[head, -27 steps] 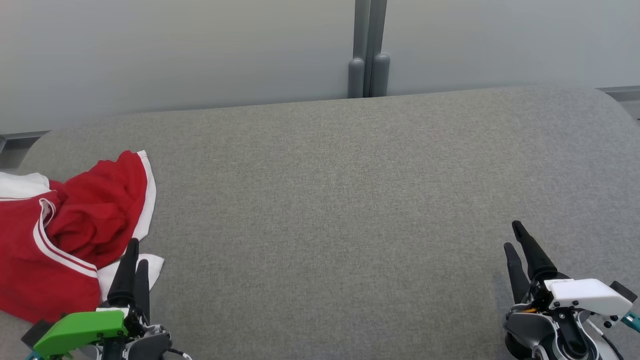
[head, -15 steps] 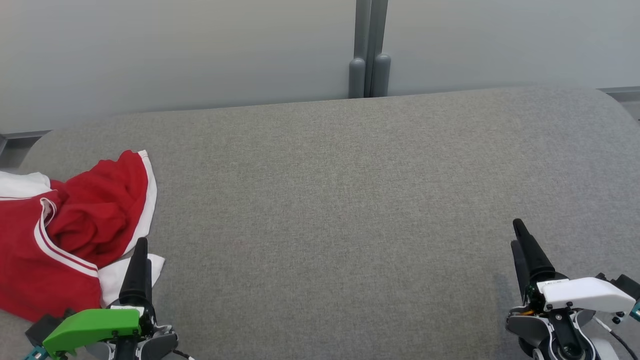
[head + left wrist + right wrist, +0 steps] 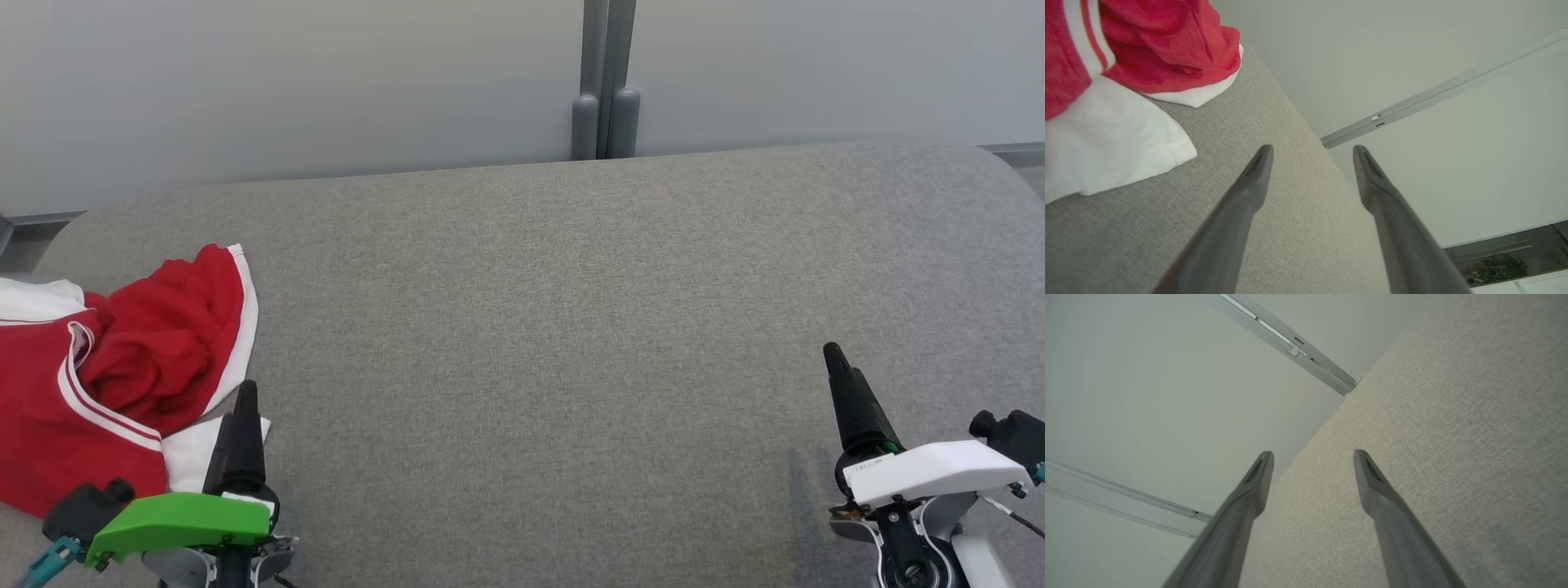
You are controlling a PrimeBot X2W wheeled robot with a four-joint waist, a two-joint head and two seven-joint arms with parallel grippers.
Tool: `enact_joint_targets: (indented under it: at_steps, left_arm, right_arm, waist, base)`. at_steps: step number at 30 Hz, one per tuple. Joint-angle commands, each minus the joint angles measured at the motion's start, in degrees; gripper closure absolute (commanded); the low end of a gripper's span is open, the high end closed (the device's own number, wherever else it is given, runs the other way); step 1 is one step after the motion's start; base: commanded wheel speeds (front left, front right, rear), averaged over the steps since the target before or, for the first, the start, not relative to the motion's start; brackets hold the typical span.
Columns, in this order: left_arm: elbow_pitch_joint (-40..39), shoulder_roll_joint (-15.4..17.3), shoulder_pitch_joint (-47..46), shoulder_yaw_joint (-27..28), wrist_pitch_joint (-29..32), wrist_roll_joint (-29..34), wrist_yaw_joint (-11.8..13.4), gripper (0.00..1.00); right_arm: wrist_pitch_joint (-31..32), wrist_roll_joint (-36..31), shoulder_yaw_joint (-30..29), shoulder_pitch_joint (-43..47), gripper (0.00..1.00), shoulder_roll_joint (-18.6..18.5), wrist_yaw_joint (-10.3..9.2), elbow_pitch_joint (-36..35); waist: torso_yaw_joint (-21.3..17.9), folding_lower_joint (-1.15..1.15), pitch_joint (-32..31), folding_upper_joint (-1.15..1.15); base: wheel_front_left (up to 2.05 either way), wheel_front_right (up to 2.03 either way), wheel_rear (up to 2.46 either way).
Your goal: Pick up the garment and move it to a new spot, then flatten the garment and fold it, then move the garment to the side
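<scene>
The garment [image 3: 122, 367] is red with white trim and white stripes, lying crumpled at the left end of the grey fabric surface [image 3: 555, 327]; in the left wrist view the garment [image 3: 1126, 61] takes up the upper left. My left gripper [image 3: 243, 400] stands open just right of its white corner, above the cloth and not touching it; in the left wrist view my left gripper [image 3: 1312, 151] holds nothing between its fingers. At the lower right my right gripper [image 3: 834, 355] is open and empty over bare fabric, and in the right wrist view the right gripper [image 3: 1312, 455] has a wide gap.
A pale wall panel [image 3: 286, 82] runs behind the surface, with a grey vertical post [image 3: 604, 82] at the middle of the far edge. The surface's left end curves down beside the garment. Bare grey fabric stretches from the garment to the right end.
Both grippers have rolled about their wrists, so their fingers now line up nearly one behind the other in the head view. The left one has shifted slightly right. The garment lies as before.
</scene>
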Motion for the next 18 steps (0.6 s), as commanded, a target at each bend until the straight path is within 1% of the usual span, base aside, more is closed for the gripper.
enact_joint_targets:
  at_steps: [1, 6, 7, 18]
  left_arm:
    - [-1.0, 0.3, -0.1, -0.4, -0.7, 3.2, 0.0, 0.00]
    - [-0.6, 1.1, -0.1, -1.7, -1.8, 10.1, -0.1, 0.00]
    - [-0.6, 1.1, -0.1, -1.7, -1.8, 10.1, -0.1, 0.00]
    - [1.1, 2.4, -0.3, -4.6, -4.0, 21.0, 0.3, 0.00]
  right_arm:
    - [-0.7, -2.9, 0.5, -0.5, 0.00, -0.8, 0.03, -1.5]
    - [-1.8, -9.0, 1.4, -0.1, 0.00, -1.8, 0.03, -2.2]
    - [-1.8, -9.0, 1.4, -0.1, 0.00, -1.8, 0.03, -2.2]
    - [-3.9, -19.8, 1.5, 1.0, 0.00, -2.8, 0.03, -1.6]
  waist:
    - [0.0, 0.00, 0.0, 0.00]
    - [0.1, 0.00, 0.0, 0.00]
    - [0.1, 0.00, 0.0, 0.00]
    - [0.3, 0.00, 0.0, 0.00]
  base:
    - [0.00, 0.00, 0.00]
    - [0.00, 0.00, 0.00]
    - [0.00, 0.00, 0.00]
    - [0.00, 0.00, 0.00]
